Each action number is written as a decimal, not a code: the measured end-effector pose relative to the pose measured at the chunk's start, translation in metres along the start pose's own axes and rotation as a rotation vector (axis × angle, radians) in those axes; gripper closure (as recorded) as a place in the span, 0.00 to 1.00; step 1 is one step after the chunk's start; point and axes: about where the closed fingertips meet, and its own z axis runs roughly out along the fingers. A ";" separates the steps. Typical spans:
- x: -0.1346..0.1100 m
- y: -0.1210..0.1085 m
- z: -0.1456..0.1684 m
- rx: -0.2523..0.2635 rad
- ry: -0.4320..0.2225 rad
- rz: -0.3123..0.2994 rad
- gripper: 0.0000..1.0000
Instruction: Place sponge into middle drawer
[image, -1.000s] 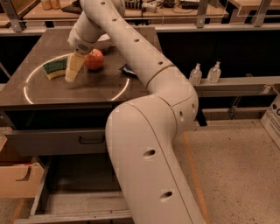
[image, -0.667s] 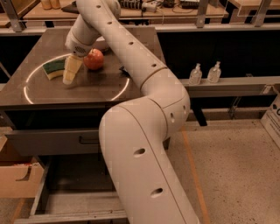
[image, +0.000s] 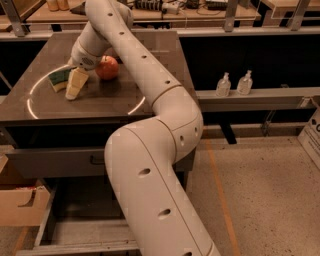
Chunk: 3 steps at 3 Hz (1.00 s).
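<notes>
The sponge (image: 58, 79), pale yellow foam with a dark green top, lies on the left part of the dark table top (image: 100, 100), inside a white circle line. My gripper (image: 74, 84) is low over the table, right against the sponge's right side, between it and the red apple (image: 107, 67). The middle drawer (image: 65, 234) is pulled out low at the bottom left, showing a grey floor and side rails. My arm hides its right part.
Above the open drawer, a closed grey drawer front with a black handle (image: 96, 160) sits under the table top. A cardboard box (image: 20, 205) stands at the left. Two small bottles (image: 223, 84) stand on a ledge to the right. My arm spans the middle of the view.
My arm's lower links have swung a little to the left. The gripper has stayed next to the sponge, slightly closer and lower. Sponge and apple have not moved on the table.
</notes>
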 end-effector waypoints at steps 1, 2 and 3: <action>-0.005 0.005 0.001 -0.032 -0.035 0.027 0.48; -0.014 0.013 -0.022 -0.052 -0.055 0.028 0.71; -0.014 0.017 -0.071 -0.024 -0.022 0.009 0.95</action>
